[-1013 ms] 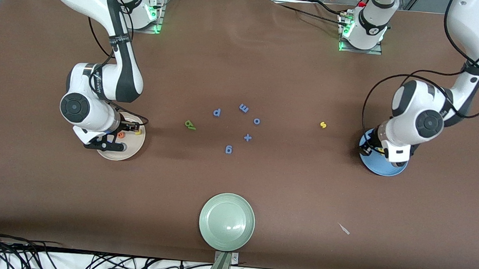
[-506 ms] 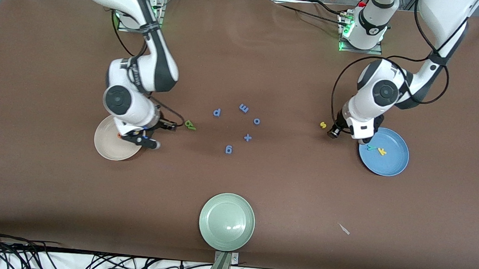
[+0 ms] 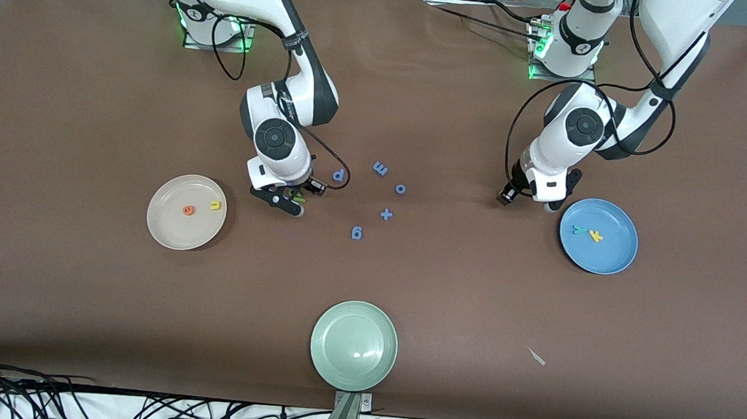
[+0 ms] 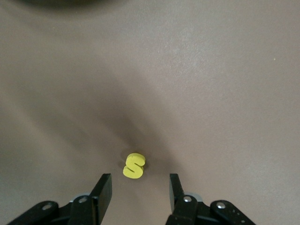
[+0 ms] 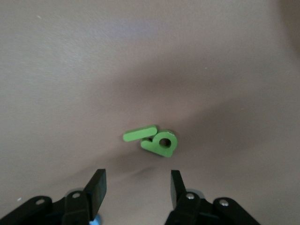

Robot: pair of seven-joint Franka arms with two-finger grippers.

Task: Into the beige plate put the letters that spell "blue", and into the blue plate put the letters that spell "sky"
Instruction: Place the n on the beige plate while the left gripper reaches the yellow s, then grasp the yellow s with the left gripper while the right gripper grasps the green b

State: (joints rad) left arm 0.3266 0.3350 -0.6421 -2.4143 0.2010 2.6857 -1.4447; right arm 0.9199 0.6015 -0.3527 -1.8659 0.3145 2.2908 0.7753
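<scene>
Brown table (image 3: 79, 281): both claws open, probably above letters.

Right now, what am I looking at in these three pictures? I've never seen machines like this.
Two robot arms work at a brown table. The wide picture looks down from above; the other two come from cameras on each arm's wrist. The left gripper hangs open over a yellow s; the right gripper hangs open over a green b and l. Neither holds anything. The beige plate holds an orange e and yellow u; the blue plate holds y and k. Blue letters and a green plate lie between.
</scene>
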